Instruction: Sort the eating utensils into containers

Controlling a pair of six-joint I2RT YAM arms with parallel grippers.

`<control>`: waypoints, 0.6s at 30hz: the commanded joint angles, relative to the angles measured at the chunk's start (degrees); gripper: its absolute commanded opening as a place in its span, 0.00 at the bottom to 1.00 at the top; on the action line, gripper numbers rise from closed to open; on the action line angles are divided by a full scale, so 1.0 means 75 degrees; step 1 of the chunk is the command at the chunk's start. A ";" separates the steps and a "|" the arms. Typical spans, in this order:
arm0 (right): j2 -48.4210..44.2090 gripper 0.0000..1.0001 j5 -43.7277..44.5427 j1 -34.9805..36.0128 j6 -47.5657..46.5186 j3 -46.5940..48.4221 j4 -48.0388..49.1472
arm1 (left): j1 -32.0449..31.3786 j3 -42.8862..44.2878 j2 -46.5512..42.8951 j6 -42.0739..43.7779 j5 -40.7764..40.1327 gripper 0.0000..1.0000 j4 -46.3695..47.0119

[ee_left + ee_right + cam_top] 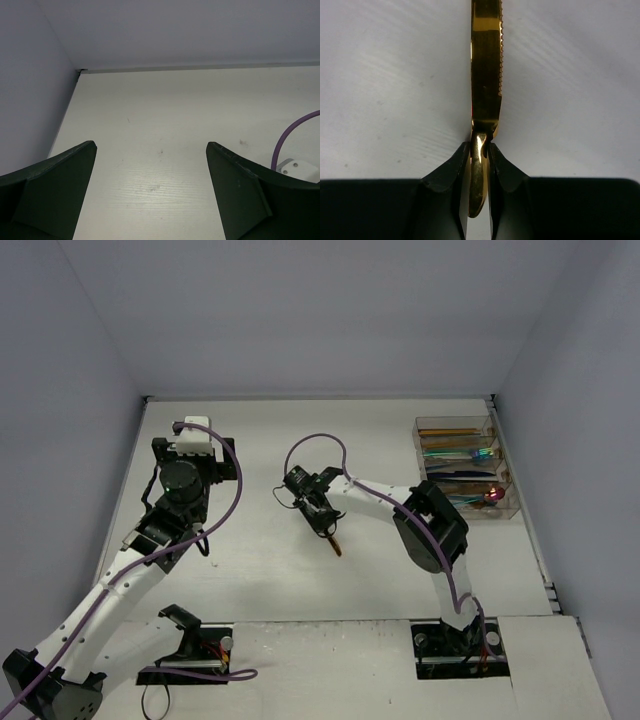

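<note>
R gripper (479,148) clamped on gold knife (486,75) near handle; L gripper (151,148) spread, empty. We flag risk: narrow pinch, blade may pivot/slip before trays (455,423).

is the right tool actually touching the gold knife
Touching. The right wrist view shows the right tool closed on the gold knife, with both fingers pressed against its handle and no gap on either side.

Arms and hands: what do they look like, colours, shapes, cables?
The left arm and right arm have white links and black joints, each trailing a purple cable. The left hand and right hand are matte black with two wedge-shaped fingers.
</note>
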 commanded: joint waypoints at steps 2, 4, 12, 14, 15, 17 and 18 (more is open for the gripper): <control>-0.1520 0.00 0.0962 -0.0968 0.0823 0.0534 0.0126 | 0.0055 0.0355 -0.0142 -0.0100 0.0022 0.90 0.0396; -0.1885 0.00 0.0973 -0.1579 0.1075 0.0559 0.0275 | 0.0055 0.0366 -0.0155 -0.0100 0.0034 0.90 0.0396; -0.3147 0.00 0.0778 -0.4172 0.2730 0.0181 0.0776 | 0.0055 0.0347 -0.0218 -0.0088 0.0008 0.90 0.0408; -0.3323 0.00 0.0738 -0.4990 0.3219 -0.0066 0.0881 | 0.0055 0.0353 -0.0229 -0.0102 0.0025 0.90 0.0411; -0.3435 0.00 0.0695 -0.5183 0.3555 -0.0264 0.1001 | 0.0055 0.0344 -0.0247 -0.0111 0.0034 0.90 0.0419; -0.3616 0.00 0.0711 -0.5731 0.4228 -0.0608 0.1206 | 0.0055 0.0349 -0.0259 -0.0118 0.0034 0.90 0.0420; -0.3680 0.00 0.0754 -0.5930 0.4501 -0.0770 0.1329 | 0.0055 0.0344 -0.0259 -0.0120 0.0030 0.90 0.0420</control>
